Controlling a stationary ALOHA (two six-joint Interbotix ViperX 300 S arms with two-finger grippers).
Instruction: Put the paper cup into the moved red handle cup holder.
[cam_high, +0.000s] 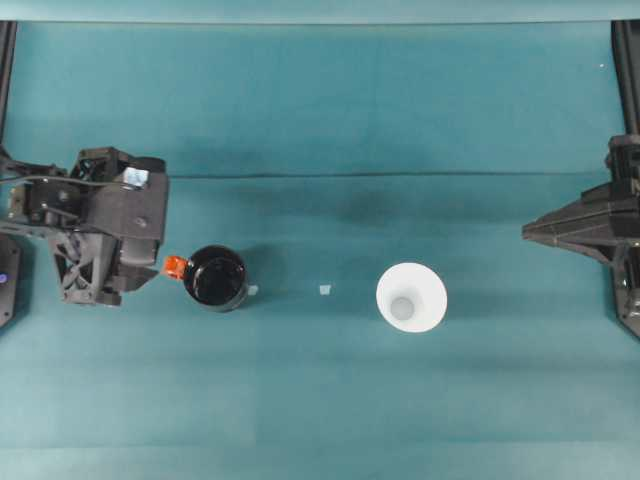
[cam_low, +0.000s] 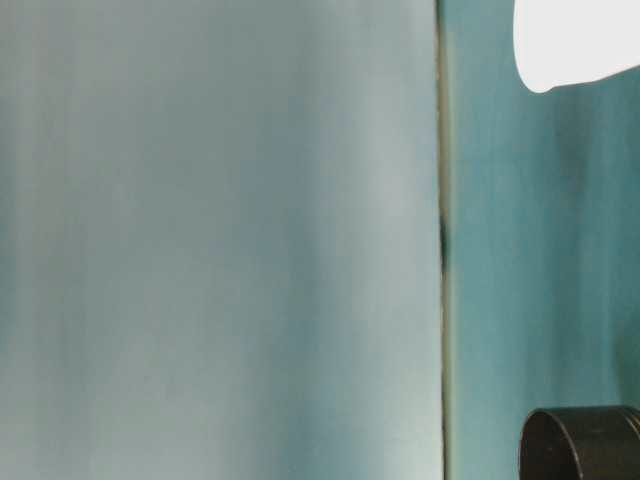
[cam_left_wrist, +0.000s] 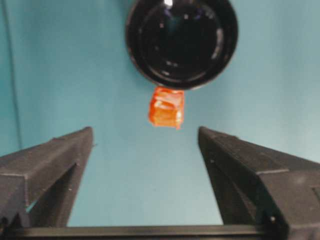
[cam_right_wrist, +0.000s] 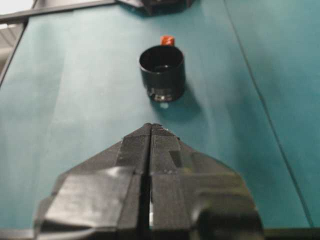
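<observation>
The white paper cup (cam_high: 411, 297) stands upright right of the table's centre, and it also shows in the table-level view (cam_low: 575, 40). The glossy black red handle cup holder (cam_high: 215, 278) sits left of centre, its red-orange tab (cam_high: 175, 266) pointing towards the left arm. My left gripper (cam_high: 158, 272) is open just short of that tab. In the left wrist view the tab (cam_left_wrist: 166, 107) lies ahead of the gap between the spread fingers (cam_left_wrist: 50, 160), untouched. My right gripper (cam_high: 530, 232) is shut and holds nothing at the far right, pointing across at the holder (cam_right_wrist: 162, 72).
Two small white scraps (cam_high: 325, 289) lie on the teal cloth between holder and cup. A fold line (cam_high: 380, 176) crosses the cloth behind them. Black frame posts (cam_high: 626, 70) stand at the table's far corners.
</observation>
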